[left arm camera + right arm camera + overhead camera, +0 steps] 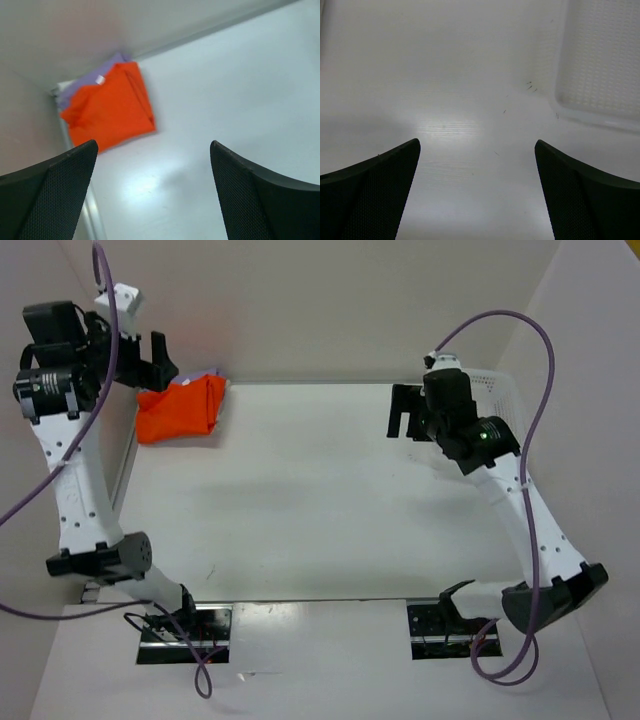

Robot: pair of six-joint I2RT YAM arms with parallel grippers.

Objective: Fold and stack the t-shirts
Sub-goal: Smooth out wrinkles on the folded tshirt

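White table (320,510), mesh basket (497,388) at right, orange t-shirt (180,412) well apart

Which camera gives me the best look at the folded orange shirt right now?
Left wrist: the orange shirt lies large and unobstructed, with the lavender shirt edging out beneath. Top external shows it small at the far left corner. Right wrist misses it entirely.
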